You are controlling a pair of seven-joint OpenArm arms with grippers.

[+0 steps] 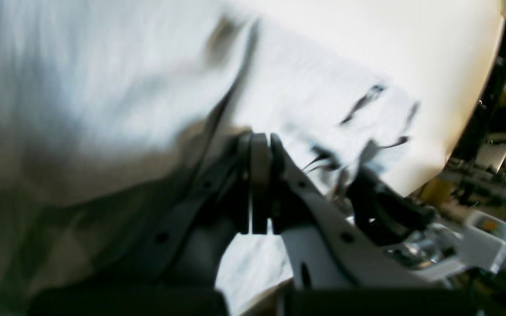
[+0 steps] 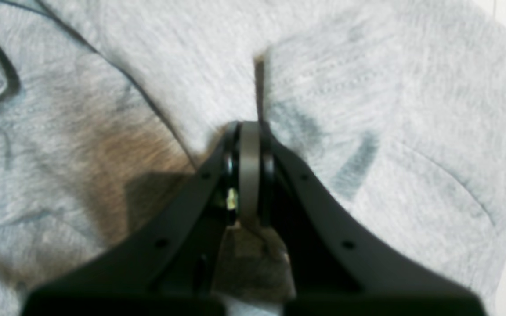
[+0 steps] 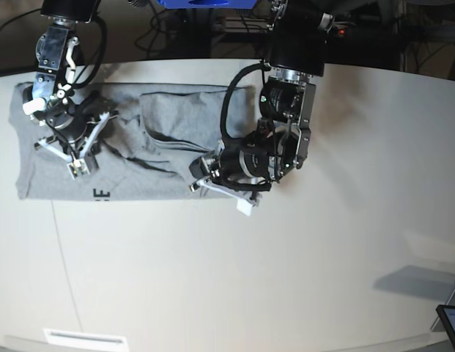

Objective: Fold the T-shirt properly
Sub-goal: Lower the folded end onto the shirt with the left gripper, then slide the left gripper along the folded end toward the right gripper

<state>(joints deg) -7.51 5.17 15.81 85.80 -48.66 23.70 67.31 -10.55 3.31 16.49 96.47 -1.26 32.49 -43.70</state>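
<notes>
T-shirt [image 3: 139, 147]: heather-grey knit, soft and rumpled, bunched into ridges across the far-left part of the smooth pale table [image 3: 300, 279]; black letter print shows at its near edge. Right gripper [image 2: 249, 131]: black angular jaws pinched together on a fold of the fabric. Left gripper [image 1: 259, 145]: jaws closed at the shirt's right edge, hold unclear through motion blur.

Robotics lab: cable-strewn equipment [image 3: 212, 22] behind white table [image 3: 344, 242]
</notes>
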